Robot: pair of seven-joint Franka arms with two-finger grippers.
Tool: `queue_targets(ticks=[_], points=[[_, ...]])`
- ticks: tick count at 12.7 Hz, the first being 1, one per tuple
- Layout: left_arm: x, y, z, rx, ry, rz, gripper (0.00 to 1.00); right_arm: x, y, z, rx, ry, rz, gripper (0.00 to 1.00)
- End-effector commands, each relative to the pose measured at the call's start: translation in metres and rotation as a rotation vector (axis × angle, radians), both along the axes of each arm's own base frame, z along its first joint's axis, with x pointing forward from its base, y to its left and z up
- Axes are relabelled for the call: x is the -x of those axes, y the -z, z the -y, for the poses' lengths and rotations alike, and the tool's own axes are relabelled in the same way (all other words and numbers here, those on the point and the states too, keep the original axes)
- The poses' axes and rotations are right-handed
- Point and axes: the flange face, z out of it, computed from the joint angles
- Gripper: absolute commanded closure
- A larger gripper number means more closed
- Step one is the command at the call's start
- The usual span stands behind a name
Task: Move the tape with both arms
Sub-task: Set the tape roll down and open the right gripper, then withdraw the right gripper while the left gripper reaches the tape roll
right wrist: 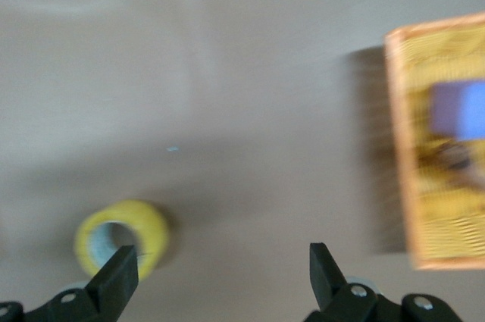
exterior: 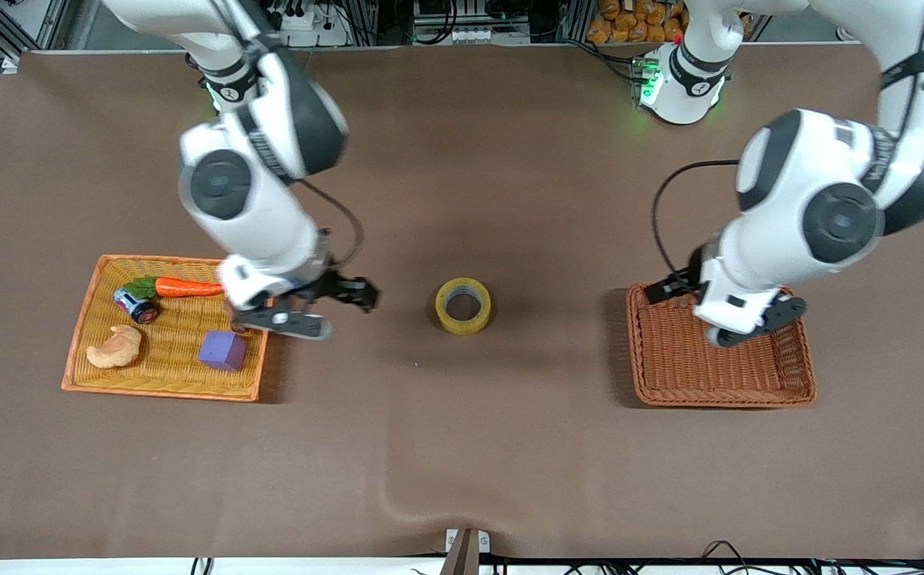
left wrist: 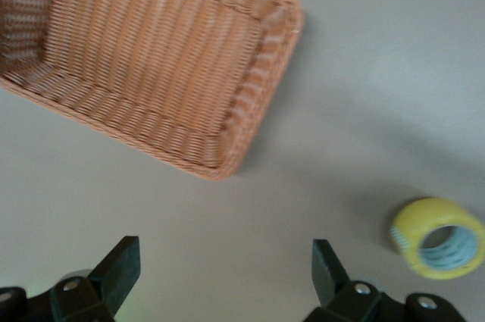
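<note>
**Tape alone at the middle of the table, both grippers empty**

The tape (exterior: 463, 305) lies flat on the brown table (exterior: 462, 447), hole upward, about midway between the yellow tray (exterior: 88, 319) at the right arm's end and the brown wicker basket (exterior: 797, 383) at the left arm's end. Nothing touches it.

The right gripper (exterior: 334, 307) is over the table just beside the yellow tray's edge, between the tray and the tape. Its fingers (right wrist: 117, 276) are apart and hold nothing; in the right wrist view the tape (right wrist: 121, 240) shows close to one fingertip, but on the table below it. The left gripper (exterior: 757, 323) hangs over the wicker basket, also with its fingers (left wrist: 121, 265) spread and empty. The left wrist view shows the basket (left wrist: 227, 155) with nothing in it and the tape (left wrist: 439, 237) well apart from it.

In the tray are a carrot toy (exterior: 178, 287), a small battery-like can (exterior: 136, 305), a croissant toy (exterior: 116, 347) and a purple cube (exterior: 223, 350).

My judgement: the first half of the transfer seems done, and the left arm should now pick the tape and bring it to the basket. The risks I see:
- the roll is round and smooth, so fingers closing off-centre could push it away or make it slide
- a grip on the thin wall only may tilt the ring and drop it on the way
- if both arms go toward the middle together, they could collide
</note>
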Motion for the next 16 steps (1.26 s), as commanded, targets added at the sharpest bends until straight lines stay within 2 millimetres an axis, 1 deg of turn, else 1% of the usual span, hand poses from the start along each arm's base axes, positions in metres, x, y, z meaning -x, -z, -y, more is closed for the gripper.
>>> queue_targets(ticks=[1, 2, 3, 4, 5, 6, 7, 8, 9, 10, 11, 12, 13, 14, 15, 16], points=[[-0.006, 0.042, 0.045, -0.018, 0.047, -0.003, 0.00, 0.013, -0.039, 0.091, -0.007, -0.048, 0.003, 0.00], [-0.008, 0.052, 0.060, -0.003, 0.070, 0.029, 0.00, 0.014, -0.056, 0.112, 0.006, -0.080, 0.026, 0.00], [-0.004, 0.074, 0.091, 0.004, 0.109, 0.061, 0.00, 0.013, -0.069, 0.137, 0.057, -0.188, 0.054, 0.00], [0.010, 0.087, 0.129, -0.031, 0.187, 0.103, 0.00, 0.015, -0.074, 0.160, 0.073, -0.227, 0.038, 0.00], [0.027, 0.104, 0.162, -0.091, 0.273, 0.130, 0.00, 0.017, -0.080, 0.187, 0.075, -0.208, 0.004, 0.00], [0.037, 0.113, 0.179, -0.105, 0.290, 0.141, 0.00, 0.020, -0.093, 0.200, 0.079, -0.221, -0.026, 0.00], [0.033, 0.125, 0.181, -0.090, 0.279, 0.153, 0.00, 0.024, -0.111, 0.209, 0.084, -0.233, -0.049, 0.00], [0.031, 0.129, 0.185, -0.071, 0.305, 0.170, 0.00, 0.030, -0.123, 0.217, 0.085, -0.212, -0.054, 0.00], [0.037, 0.140, 0.195, -0.060, 0.358, 0.157, 0.00, 0.035, -0.124, 0.222, 0.075, -0.187, -0.084, 0.00], [0.047, 0.148, 0.209, -0.022, 0.362, 0.135, 0.00, 0.038, -0.124, 0.240, 0.055, -0.141, -0.116, 0.00], [0.049, 0.157, 0.215, 0.015, 0.354, 0.122, 0.00, 0.040, -0.130, 0.248, 0.040, -0.130, -0.114, 0.00], [0.053, 0.167, 0.220, 0.044, 0.340, 0.098, 0.00, 0.045, -0.148, 0.251, 0.041, -0.133, -0.068, 0.00], [0.058, 0.176, 0.228, 0.067, 0.338, 0.085, 0.00, 0.048, -0.158, 0.251, 0.042, -0.132, -0.043, 0.00], [0.060, 0.180, 0.233, 0.079, 0.339, 0.094, 0.00, 0.054, -0.170, 0.255, 0.039, -0.124, -0.022, 0.00], [0.069, 0.184, 0.245, 0.088, 0.358, 0.091, 0.00, 0.062, -0.183, 0.262, 0.032, -0.113, -0.001, 0.00], [0.071, 0.188, 0.247, 0.087, 0.364, 0.087, 0.00, 0.067, -0.190, 0.275, 0.026, -0.111, 0.011, 0.00]])
